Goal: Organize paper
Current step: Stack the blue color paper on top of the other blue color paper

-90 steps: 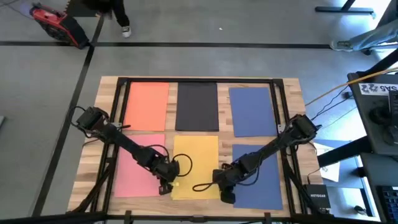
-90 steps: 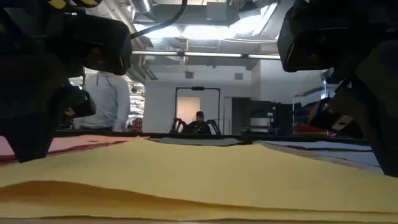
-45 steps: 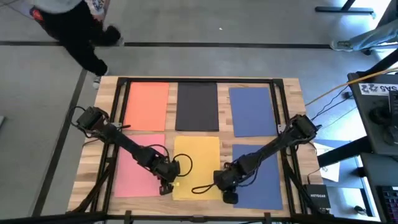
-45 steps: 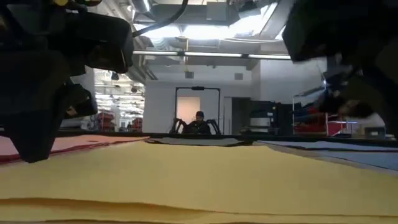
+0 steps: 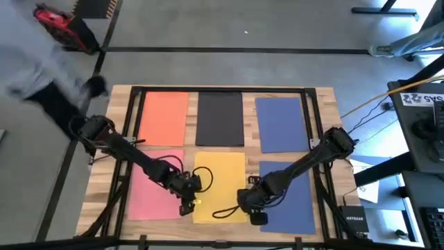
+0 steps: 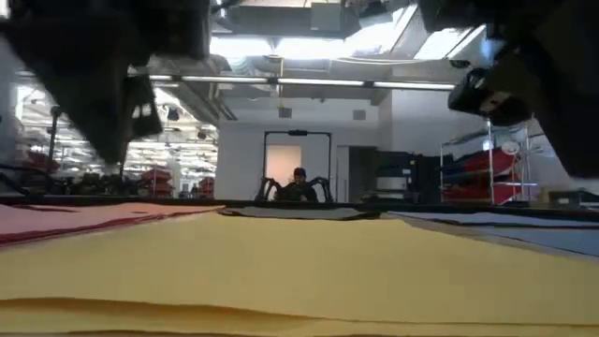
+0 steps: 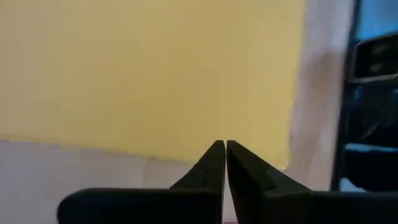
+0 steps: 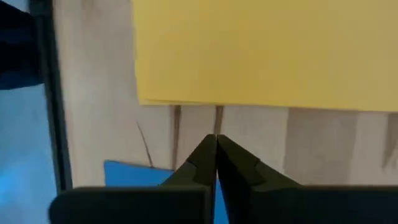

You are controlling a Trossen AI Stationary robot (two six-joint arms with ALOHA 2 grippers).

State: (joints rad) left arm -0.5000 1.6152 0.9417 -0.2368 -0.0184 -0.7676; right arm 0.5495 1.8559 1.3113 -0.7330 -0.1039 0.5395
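High view: six paper sheets in two rows on the wooden counter point(image 5: 326, 97). Far row: orange sheet point(image 5: 164, 119), black sheet point(image 5: 220, 119), blue sheet point(image 5: 280, 123). Near row: pink sheet point(image 5: 154, 194), yellow sheet point(image 5: 220, 177), second blue sheet point(image 5: 295, 201). Left arm reaching from the counter's left edge diagonally toward the middle, left pincer point(image 5: 186, 205) low over the seam between pink and yellow. Right arm slanting in from the right edge, right pincer point(image 5: 255, 217) at the yellow sheet's near right corner, beside the second blue sheet. Blurred person point(image 5: 41, 83) off the far left corner.

Low view: yellow sheet point(image 6: 309, 267) filling the foreground, near edge slightly wavy; dark arm parts hanging in at both upper corners.

Left wrist view: left pincer point(image 7: 224, 163) pressed together, tips over bare wood just off the yellow sheet's point(image 7: 149, 68) edge.

Right wrist view: right pincer point(image 8: 216, 157) pressed together, tips over wood between the yellow sheet point(image 8: 267, 50) and a blue sheet's corner point(image 8: 134, 173).
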